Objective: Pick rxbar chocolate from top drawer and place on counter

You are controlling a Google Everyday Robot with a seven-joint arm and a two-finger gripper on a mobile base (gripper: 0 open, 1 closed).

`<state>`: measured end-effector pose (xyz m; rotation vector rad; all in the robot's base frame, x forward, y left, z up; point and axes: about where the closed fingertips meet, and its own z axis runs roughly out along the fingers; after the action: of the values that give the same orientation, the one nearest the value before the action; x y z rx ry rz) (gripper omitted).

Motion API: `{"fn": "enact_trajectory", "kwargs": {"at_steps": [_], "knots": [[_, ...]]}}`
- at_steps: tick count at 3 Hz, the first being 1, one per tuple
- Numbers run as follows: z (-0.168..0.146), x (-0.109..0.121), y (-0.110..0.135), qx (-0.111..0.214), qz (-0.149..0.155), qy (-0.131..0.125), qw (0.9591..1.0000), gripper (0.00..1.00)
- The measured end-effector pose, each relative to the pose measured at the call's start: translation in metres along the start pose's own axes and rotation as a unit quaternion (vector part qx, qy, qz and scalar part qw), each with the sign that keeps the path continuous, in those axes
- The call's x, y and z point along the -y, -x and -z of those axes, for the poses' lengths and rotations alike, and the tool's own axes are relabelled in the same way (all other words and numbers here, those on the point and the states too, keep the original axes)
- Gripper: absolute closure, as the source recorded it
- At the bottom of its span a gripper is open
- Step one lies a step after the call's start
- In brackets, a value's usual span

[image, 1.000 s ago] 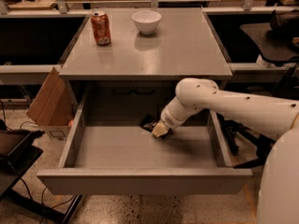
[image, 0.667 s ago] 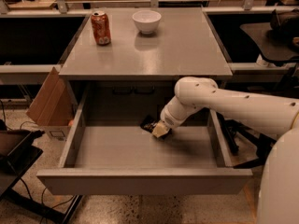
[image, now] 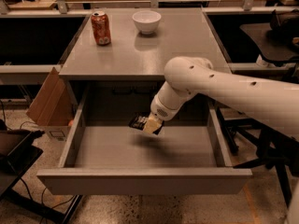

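**Item 1. Cardboard box** (image: 46, 101): you find it on the floor, below the counter's (image: 177, 45) left edge. No print is legible.

**Item 2. Orange soda can** (image: 101, 28): it stands upright near the far left corner. The label lettering cannot be read.

**Item 3. White bowl** (image: 146, 21): it sits by the far edge, just right of the can and apart from it. It is unmarked.

**Item 4. Top drawer** (image: 140, 181): it is pulled out beneath the near edge. Its floor shows only a shadow under the bar.

**Item 5. Rxbar chocolate** (image: 139, 122): black wrapper, with pale lettering too small to read. It hangs clear of the drawer floor, below the near edge and about mid-width.

**Item 6. Gripper** (image: 152, 124): the pincer is closed narrow on the bar's right end, and the rest of the bar juts out to the left.

**Step in hand, by your judgement:** the grasp looks made, and the lift out of the drawer is under way.

**Next move calls for:**
- Bring the bar forward, clear of the near edge.
- Raise it above the counter.
- Set it on the bare near half, well away from the can and bowl.
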<state>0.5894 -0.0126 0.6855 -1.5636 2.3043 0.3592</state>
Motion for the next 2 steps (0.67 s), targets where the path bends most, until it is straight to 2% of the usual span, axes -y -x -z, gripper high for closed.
{"fn": "enact_trajectory", "kwargs": {"at_steps": [1, 2], "knots": [[0.081, -0.031, 0.032, 0.011, 0.046, -0.001, 0.9989, 1.00], [0.175, -0.042, 0.067, 0.021, 0.057, -0.027, 0.9978, 1.00]]}}
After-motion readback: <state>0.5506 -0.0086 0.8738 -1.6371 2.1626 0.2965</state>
